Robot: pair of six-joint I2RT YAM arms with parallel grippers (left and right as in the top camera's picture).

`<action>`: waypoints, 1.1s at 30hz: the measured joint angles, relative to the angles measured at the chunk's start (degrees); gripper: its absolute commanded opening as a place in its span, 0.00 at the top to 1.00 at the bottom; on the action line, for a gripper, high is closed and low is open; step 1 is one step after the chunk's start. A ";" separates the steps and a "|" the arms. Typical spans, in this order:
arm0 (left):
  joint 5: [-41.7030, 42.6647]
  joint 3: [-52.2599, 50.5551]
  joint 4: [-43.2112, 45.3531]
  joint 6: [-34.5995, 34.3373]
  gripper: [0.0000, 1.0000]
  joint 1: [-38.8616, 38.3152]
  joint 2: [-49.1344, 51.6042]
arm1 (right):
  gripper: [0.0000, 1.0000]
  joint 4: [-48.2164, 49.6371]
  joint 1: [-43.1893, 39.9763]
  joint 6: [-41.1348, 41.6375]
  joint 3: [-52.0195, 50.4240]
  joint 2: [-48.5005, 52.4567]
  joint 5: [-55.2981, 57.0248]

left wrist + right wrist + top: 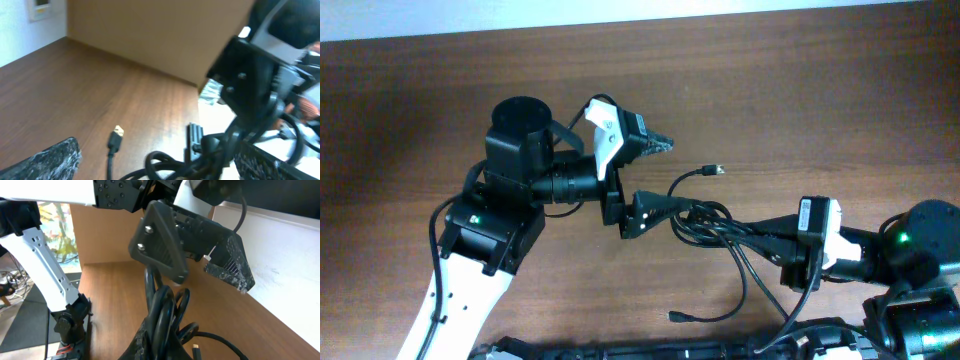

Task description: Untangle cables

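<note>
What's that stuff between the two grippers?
A tangle of black cables, clearest in the overhead view. The right gripper is shut on it, and the open left gripper faces it.

A dark brown wooden table (800,90) with fine grain fills nearly the whole overhead view. Along the top edge, widest at the upper left, runs a pale strip (920,5). In the left wrist view a plain tan board (160,35) stands upright at the table's far edge, across the upper middle. Left of it, in the upper left corner, a white wall (15,35) carries a small white wall plate (40,9). In the right wrist view a white surface (285,255) slopes down the right side. The light is soft and even.
</note>
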 measured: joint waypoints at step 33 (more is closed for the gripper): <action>-7.17 0.00 -0.72 4.87 1.00 -7.65 3.52 | 0.96 1.29 -0.02 0.00 0.00 0.02 -0.33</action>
